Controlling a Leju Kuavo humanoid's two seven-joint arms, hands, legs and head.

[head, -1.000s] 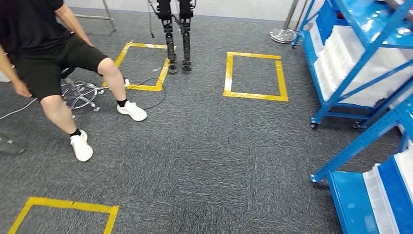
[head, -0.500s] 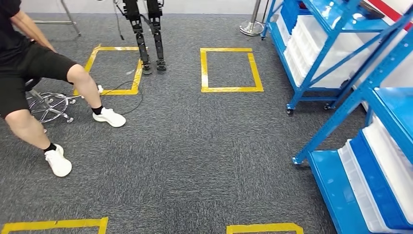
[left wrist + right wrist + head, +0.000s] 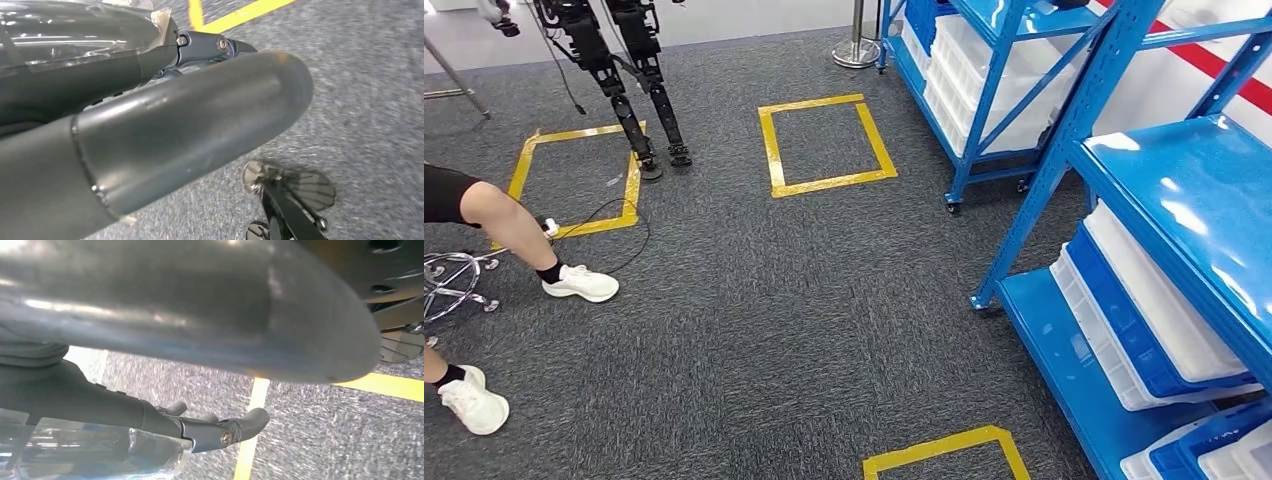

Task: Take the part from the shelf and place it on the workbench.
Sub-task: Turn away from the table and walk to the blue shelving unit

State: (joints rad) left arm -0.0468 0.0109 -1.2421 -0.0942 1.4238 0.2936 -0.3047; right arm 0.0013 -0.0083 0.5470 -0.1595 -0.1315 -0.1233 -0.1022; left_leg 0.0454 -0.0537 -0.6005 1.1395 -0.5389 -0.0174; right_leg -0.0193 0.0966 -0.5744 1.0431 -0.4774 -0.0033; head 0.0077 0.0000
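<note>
Approach step: blue shelf (image 3: 1124, 190) fills the frame's right; both hands hang empty, fingers loosely apart; reaching comes next.

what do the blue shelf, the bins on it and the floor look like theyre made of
Shelf: probably painted metal, glossy; its top throws bright glare and the posts are thin, angled struts.
Bins: likely plastic, white and blue, smooth, with moulded rims.
Floor: carpet, matt speckled grey with a woven texture, marked with yellow tape squares.
</note>
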